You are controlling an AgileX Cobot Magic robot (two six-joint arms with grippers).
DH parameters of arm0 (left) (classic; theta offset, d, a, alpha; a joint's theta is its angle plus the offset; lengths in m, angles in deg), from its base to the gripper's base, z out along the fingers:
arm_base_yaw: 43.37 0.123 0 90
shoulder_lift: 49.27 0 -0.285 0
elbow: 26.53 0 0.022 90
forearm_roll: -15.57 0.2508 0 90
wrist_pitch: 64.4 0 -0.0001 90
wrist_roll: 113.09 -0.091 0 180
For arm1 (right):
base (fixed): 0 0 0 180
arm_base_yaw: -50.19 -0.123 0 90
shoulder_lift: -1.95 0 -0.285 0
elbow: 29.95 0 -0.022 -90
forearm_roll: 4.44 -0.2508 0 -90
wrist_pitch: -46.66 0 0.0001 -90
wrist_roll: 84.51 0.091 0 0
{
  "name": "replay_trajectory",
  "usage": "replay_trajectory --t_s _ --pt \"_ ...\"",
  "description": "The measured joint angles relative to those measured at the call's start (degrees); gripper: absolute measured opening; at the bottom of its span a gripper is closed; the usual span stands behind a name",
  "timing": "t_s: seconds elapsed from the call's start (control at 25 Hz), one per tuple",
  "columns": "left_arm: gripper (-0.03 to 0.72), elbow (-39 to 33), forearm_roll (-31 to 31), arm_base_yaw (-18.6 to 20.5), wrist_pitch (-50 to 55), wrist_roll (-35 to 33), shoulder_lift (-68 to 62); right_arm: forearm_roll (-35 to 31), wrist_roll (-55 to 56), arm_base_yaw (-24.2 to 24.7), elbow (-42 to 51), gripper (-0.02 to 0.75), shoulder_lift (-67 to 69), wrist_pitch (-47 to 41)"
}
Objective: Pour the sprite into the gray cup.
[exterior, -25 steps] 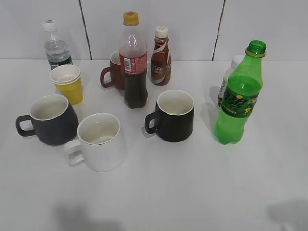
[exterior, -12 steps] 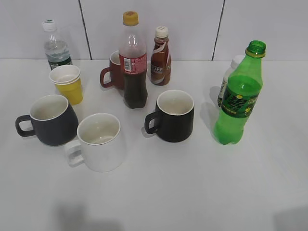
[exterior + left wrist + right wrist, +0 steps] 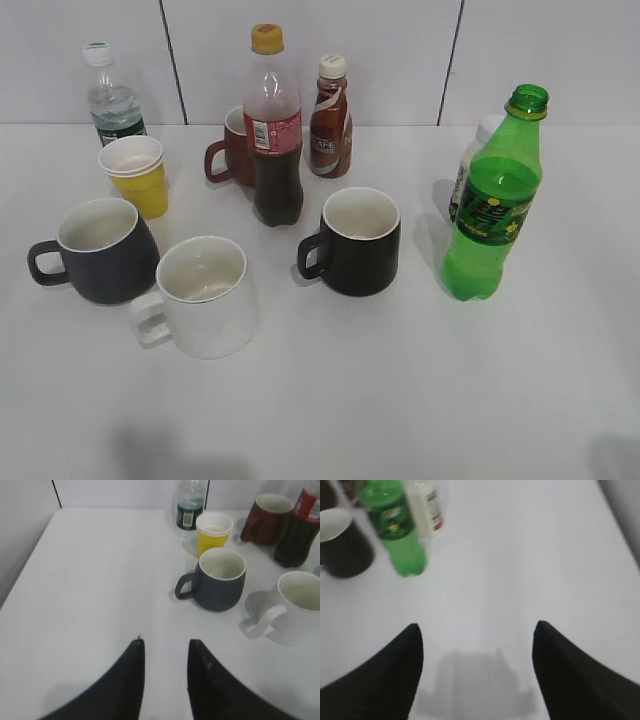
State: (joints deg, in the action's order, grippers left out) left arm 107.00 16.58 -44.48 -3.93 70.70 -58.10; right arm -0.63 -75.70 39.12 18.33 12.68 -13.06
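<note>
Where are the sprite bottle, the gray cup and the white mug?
sprite bottle [image 3: 492, 215], exterior view, on its label.
gray cup [image 3: 108, 268], exterior view, on its dark belly.
white mug [image 3: 215, 318], exterior view, on its outer wall.

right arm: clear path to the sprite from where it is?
Probably yes. The right claw is open, and only bare table lies between it and the sprite; the white bottle stands close behind.
</note>
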Motion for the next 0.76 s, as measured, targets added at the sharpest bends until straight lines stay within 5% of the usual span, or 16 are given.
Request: replay_trajectory --t_s 0.16,0.76 --pt "0.230 0.0 0.0 0.1 -0.1 0.0 1.4 -0.1 0.1 6.0 0.0 0.510 -3.0 0.0" --pt "0.229 0.0 0.0 0.1 -0.1 0.0 1.4 -0.5 0.1 6.2 0.0 0.507 -3.5 0.1"
